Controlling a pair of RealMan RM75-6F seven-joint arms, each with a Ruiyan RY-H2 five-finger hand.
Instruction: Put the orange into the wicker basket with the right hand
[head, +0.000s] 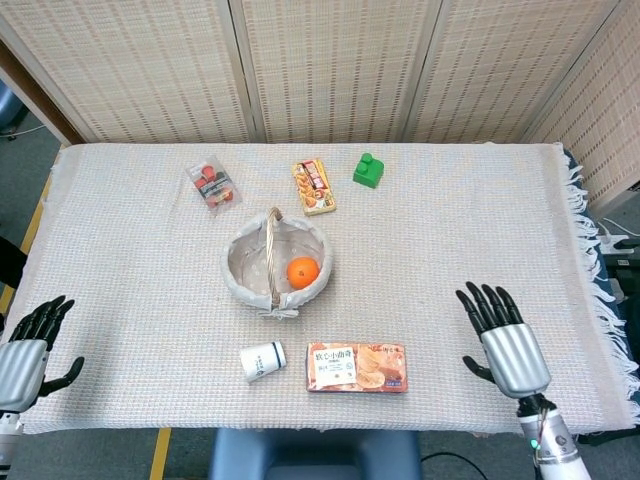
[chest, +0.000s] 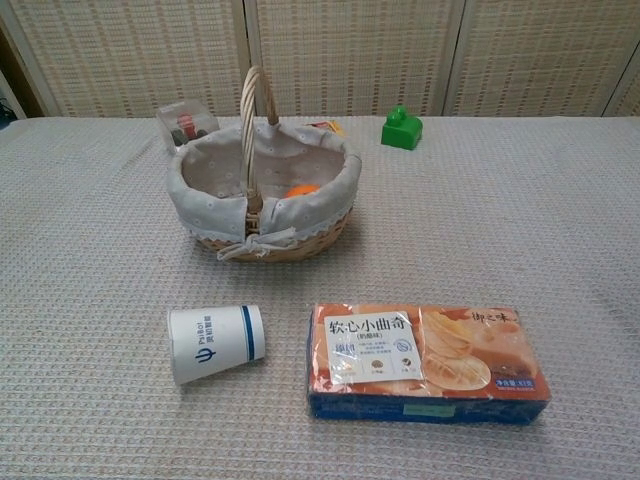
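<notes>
The orange (head: 303, 272) lies inside the wicker basket (head: 243, 283), on its right side; in the chest view only the orange's top (chest: 301, 189) shows above the cloth-lined basket rim (chest: 205, 171). My right hand (head: 507, 343) hovers at the table's front right, fingers spread and empty, far from the basket. At the front left corner my left hand (head: 24, 350) is open too, holding nothing. Neither hand shows in the chest view.
A paper cup (head: 263, 361) lies on its side in front of the basket, beside a flat biscuit box (head: 357, 368). Behind the basket are a clear packet of red items (head: 213, 186), a snack pack (head: 314, 187) and a green block (head: 368, 170).
</notes>
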